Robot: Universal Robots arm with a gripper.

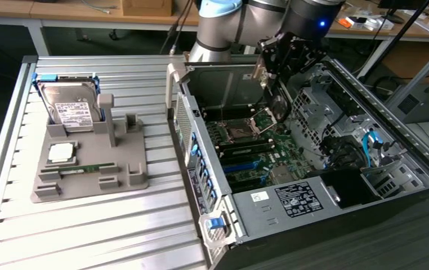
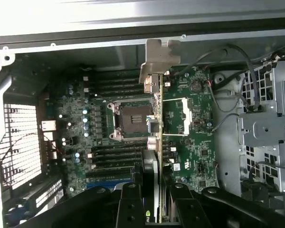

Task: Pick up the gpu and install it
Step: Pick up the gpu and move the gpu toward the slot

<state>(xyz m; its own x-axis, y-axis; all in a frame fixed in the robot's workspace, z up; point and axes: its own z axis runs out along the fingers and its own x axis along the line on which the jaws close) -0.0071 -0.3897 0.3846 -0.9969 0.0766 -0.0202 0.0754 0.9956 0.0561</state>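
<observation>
in the exterior view we see the arm coming in from the top of the frame, its gripper [image 1: 278, 59] hanging over the open computer case [image 1: 222, 87] that lies on its side at the exterior view's right. the pincer is closed on the gpu [image 1: 262, 73]. the card hangs edge-on below it, above the motherboard [image 1: 252, 152]. on the exterior view's left, on the slatted table [image 1: 86, 225], a grey tray [image 1: 128, 174] carries a hard drive [image 1: 70, 109] propped in its cradle, a square processor chip [image 1: 61, 152] and a slim green memory stick [image 1: 79, 167].

in the wrist view we look past the gripper [image 2: 154, 194] into the case. its two dark fingers [image 2: 129, 204] stand narrow on either side of the gpu [image 2: 157, 142], clamping it. we see the card as a thin strip running away from the camera to its metal bracket [image 2: 154, 64]. beneath it lie the motherboard [image 2: 194, 118], the processor socket [image 2: 130, 121] just beside the card's line, and rows of memory slots [image 2: 114, 156]. we cannot tell whether the card's edge touches any slot.
</observation>
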